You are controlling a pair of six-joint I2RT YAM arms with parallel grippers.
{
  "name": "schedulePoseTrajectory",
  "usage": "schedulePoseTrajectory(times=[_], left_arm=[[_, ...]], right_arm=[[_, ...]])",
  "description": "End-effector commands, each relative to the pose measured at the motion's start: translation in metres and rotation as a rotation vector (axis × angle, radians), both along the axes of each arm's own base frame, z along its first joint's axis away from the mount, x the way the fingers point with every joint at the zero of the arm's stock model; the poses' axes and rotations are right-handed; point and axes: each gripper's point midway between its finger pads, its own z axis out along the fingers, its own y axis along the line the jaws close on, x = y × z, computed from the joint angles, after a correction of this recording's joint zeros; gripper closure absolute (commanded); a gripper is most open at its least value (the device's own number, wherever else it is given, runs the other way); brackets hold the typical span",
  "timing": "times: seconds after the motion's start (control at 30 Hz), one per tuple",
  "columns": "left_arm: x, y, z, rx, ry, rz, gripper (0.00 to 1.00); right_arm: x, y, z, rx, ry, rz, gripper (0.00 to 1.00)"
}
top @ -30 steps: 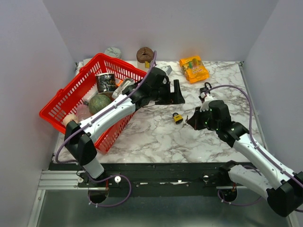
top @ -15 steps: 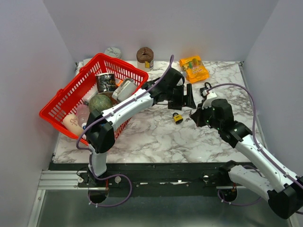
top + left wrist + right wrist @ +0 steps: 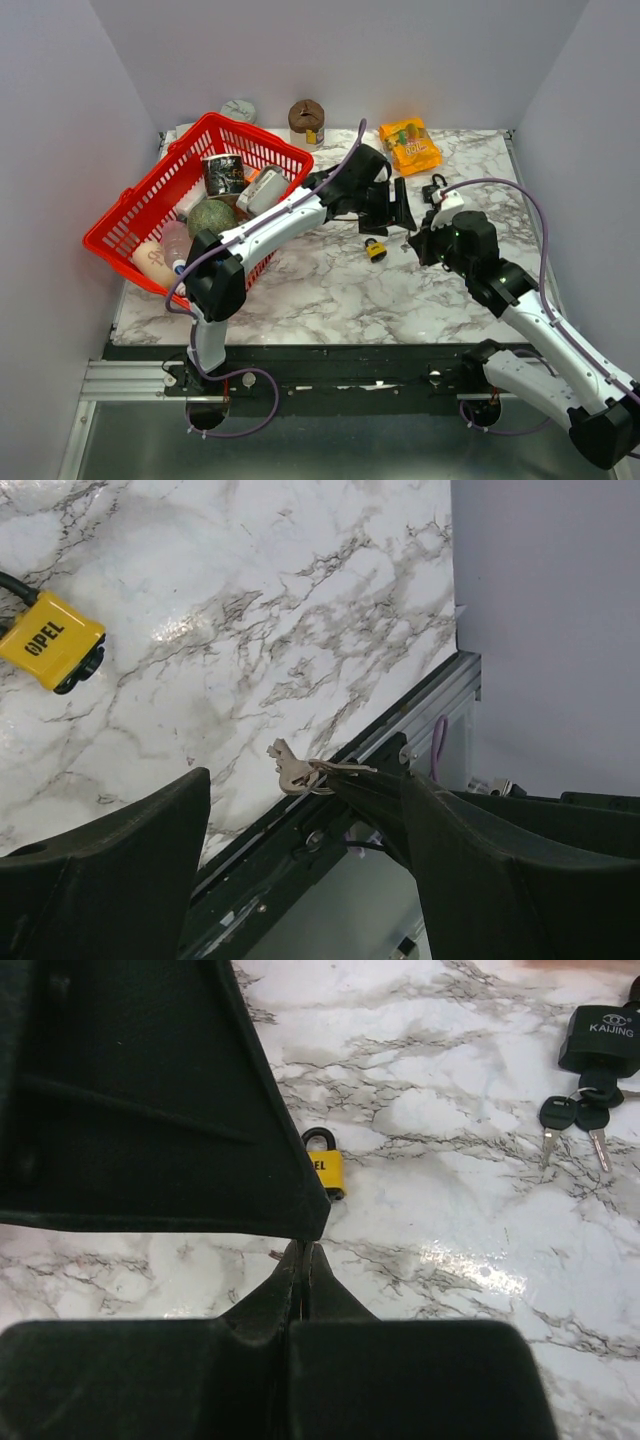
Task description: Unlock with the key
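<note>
A small yellow padlock (image 3: 375, 248) lies on the marble table (image 3: 330, 290); it also shows in the left wrist view as the padlock (image 3: 50, 640) and in the right wrist view as the padlock (image 3: 325, 1170). My right gripper (image 3: 413, 240) is shut on a silver key bunch (image 3: 295, 770) that sticks out past its tips, just right of the padlock. In its own view the right gripper (image 3: 303, 1250) shows pressed jaws. My left gripper (image 3: 397, 205) hangs open directly above, its fingers (image 3: 110, 870) either side of the key, not touching it.
A red basket (image 3: 213, 118) full of groceries stands tilted at the left. A black padlock (image 3: 605, 1040) with black keys (image 3: 570, 1115) lies behind the right gripper. An orange snack bag (image 3: 410, 145) and a brown round object (image 3: 307, 115) sit at the back edge.
My left arm has shifted slightly right, closer to the right gripper's tips, its jaws narrowing slightly. The right gripper has shifted a little to the right with the key.
</note>
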Motion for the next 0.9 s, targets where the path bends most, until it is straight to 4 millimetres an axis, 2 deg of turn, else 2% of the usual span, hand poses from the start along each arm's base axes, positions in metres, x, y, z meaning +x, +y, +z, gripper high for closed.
schedulePoseTrajectory(times=[0.0,0.13,0.27,0.63,0.77,0.87], left_arm=[[-0.003,-0.016,0.004,-0.04,0.029,-0.023,0.22],[-0.005,-0.019,0.003,-0.04,0.037,-0.031,0.32],[-0.007,-0.021,0.002,-0.04,0.044,-0.037,0.51],[-0.01,-0.025,-0.001,-0.045,0.057,-0.048,0.82],[-0.011,-0.025,-0.002,-0.046,0.059,-0.048,0.97],[-0.012,-0.026,-0.003,-0.052,0.062,-0.057,1.0]], right_arm=[[0.006,0.001,0.02,-0.009,-0.08,0.004,0.99],[0.007,0.001,0.019,-0.018,-0.086,0.007,0.99],[0.008,0.003,0.018,-0.035,-0.091,0.017,0.99],[0.008,0.015,0.008,-0.09,-0.087,0.069,0.99],[0.007,0.018,0.006,-0.095,-0.08,0.077,0.99],[0.006,0.02,0.007,-0.076,-0.075,0.073,0.99]])
